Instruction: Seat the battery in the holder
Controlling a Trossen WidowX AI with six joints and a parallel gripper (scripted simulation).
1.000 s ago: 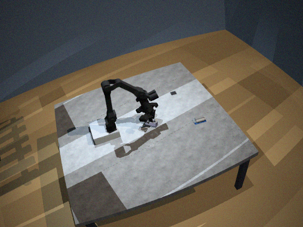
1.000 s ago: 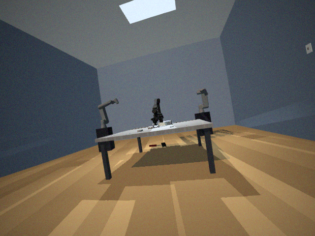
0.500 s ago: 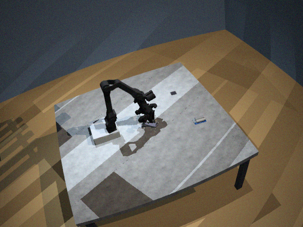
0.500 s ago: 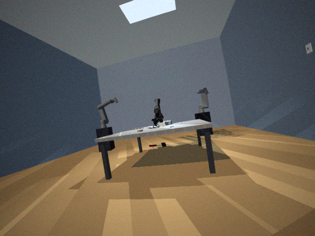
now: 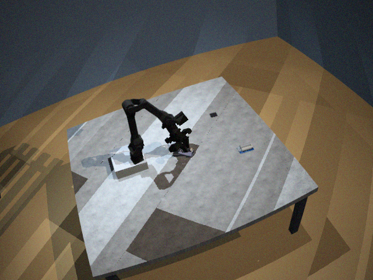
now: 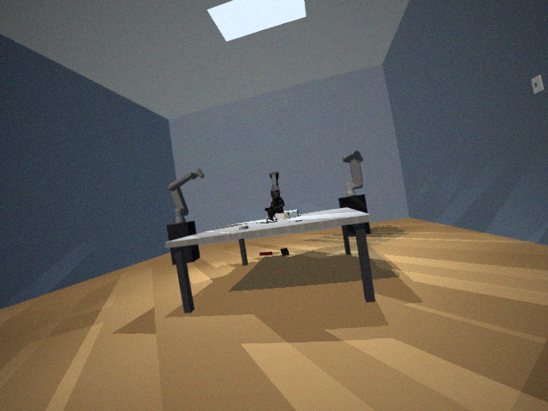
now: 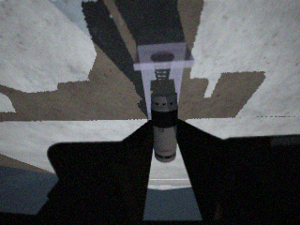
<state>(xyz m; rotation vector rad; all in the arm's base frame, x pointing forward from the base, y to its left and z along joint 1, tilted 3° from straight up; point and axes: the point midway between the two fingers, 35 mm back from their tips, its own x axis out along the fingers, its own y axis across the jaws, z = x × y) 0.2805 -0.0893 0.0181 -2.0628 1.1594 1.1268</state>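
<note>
The battery (image 7: 164, 127) is clamped between the two dark fingers of the gripper (image 7: 164, 141), its pale body pinched at the sides and its dark-banded end pointing away from the wrist. Just past that end sits the holder (image 7: 163, 63), a pale tray with a coiled spring (image 7: 162, 74) at its mouth; the battery's nose lies at the spring or just short of it, lined up with the tray's length. I cannot tell whether it rests in the tray.

From above, the black arm (image 5: 150, 109) bends down over the holder on the grey table (image 5: 196, 186). Well off to one side lies a second pale cylinder on a blue tray (image 5: 246, 148), and a small dark square (image 5: 213, 114) sits further back.
</note>
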